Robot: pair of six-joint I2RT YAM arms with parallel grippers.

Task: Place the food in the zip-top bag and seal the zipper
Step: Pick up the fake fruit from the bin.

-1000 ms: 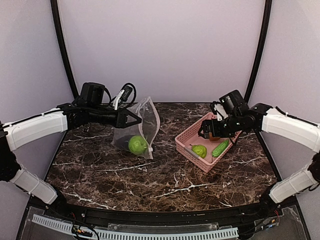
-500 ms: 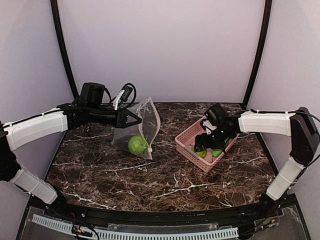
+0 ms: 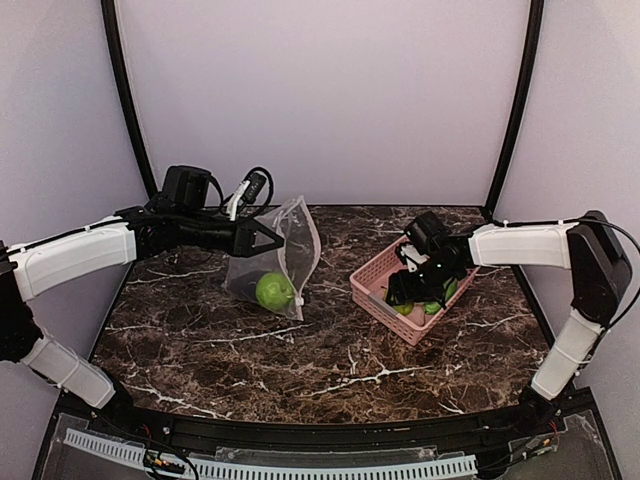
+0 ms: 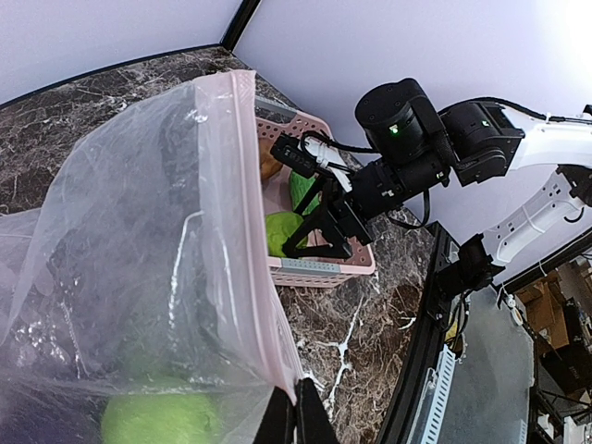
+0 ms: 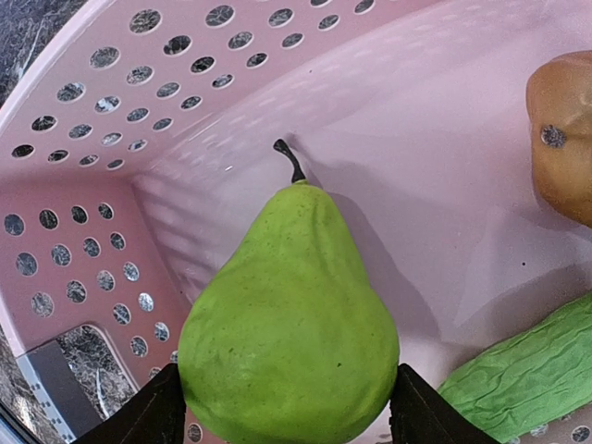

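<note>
Logging the green pear (image 5: 291, 305) first: what do we put down for its look? (M.)

Smooth skin, bright green, fat at the belly and narrow at the top, with a short dark stem. It lies on the floor of the pink basket (image 5: 111, 139), stem pointing at one perforated wall. (T.)

Counts? (M.)

Inside the basket we count three pieces: one pear, one brown lump (image 5: 566, 139) and one ridged green cucumber piece (image 5: 527, 379). The other two lie near the pear but apart from it. Well off from the basket, toward the left arm's side, stands one zip-top bag (image 3: 298, 255), clear with pale dots, with one round green fruit (image 3: 274, 290) at its bottom. One basket, one bag, two grippers. (T.)

Pear against the right gripper (image 5: 287, 414)? (M.)

It is down inside the basket with its jaws spread wide, one finger (image 5: 148, 416) at each flank of the pear's belly. The pads sit just beside the skin; we cannot tell whether they press. The pear rests on the basket floor, not lifted. (T.)

And the left gripper (image 4: 294, 418)? (M.)

Clamped tight on the bag's pale pink zipper (image 4: 242, 213) strip, holding the bag upright, well apart from the basket. In its wrist view the pink strip is the edge of the bag nearest the basket. (T.)
</note>
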